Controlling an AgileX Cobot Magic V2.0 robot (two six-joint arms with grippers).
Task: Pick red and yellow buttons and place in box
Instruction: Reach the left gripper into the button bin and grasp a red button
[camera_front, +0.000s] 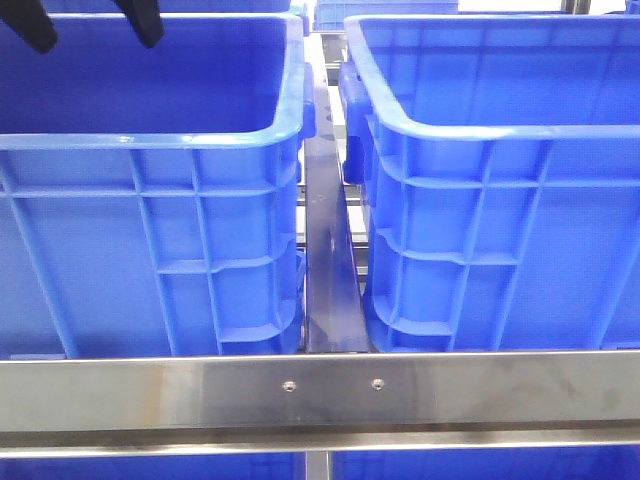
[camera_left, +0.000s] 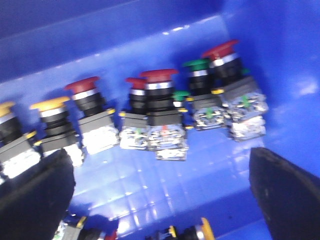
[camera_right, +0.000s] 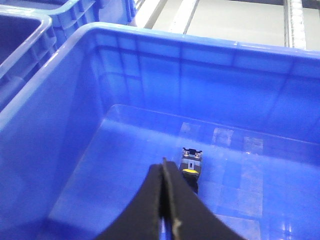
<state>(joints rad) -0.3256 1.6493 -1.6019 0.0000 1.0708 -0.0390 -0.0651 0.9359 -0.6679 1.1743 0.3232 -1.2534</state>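
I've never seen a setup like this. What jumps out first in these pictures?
Two big blue crates fill the front view, side by side behind a steel rail. In the left wrist view, a row of red, yellow and green push buttons lines a crate floor. The right crate holds one yellow button.

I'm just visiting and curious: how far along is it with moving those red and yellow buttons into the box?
Early, it seems. Done: one yellow button lies alone on the box floor below the shut, empty right tool. In hand: nothing; the left tool hangs open above the supply crate. Left: several red buttons and yellow buttons there, alongside green buttons.
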